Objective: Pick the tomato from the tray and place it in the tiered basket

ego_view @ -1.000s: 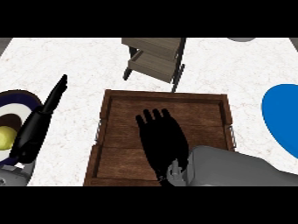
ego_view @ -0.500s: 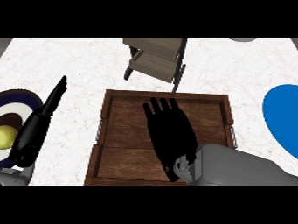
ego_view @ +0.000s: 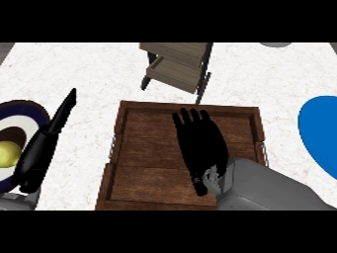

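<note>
The tomato is not showing anywhere in the head view; the right hand (ego_view: 200,148) is lying flat over the middle of the wooden tray (ego_view: 138,163), palm down with its fingers straight and held close together, pointing toward the far side, so whether the tomato is sitting beneath it cannot be told. Nothing is being held in that hand as far as can be seen. The grey right forearm (ego_view: 269,190) is coming in from the near right corner of the tray.

The tray is sitting in the near centre of the white tabletop (ego_view: 76,69). Just beyond its far edge the tiered basket (ego_view: 175,66) is standing, with pale wooden shelves and a dark frame.

At the left the left hand (ego_view: 43,146) is resting edge-on, its fingers straight and pointing far, just beside a dark blue plate (ego_view: 10,116) with pale rings that is carrying a yellow round thing (ego_view: 3,153). At the right edge a bright blue plate (ego_view: 331,138) is lying, well apart from the tray.
</note>
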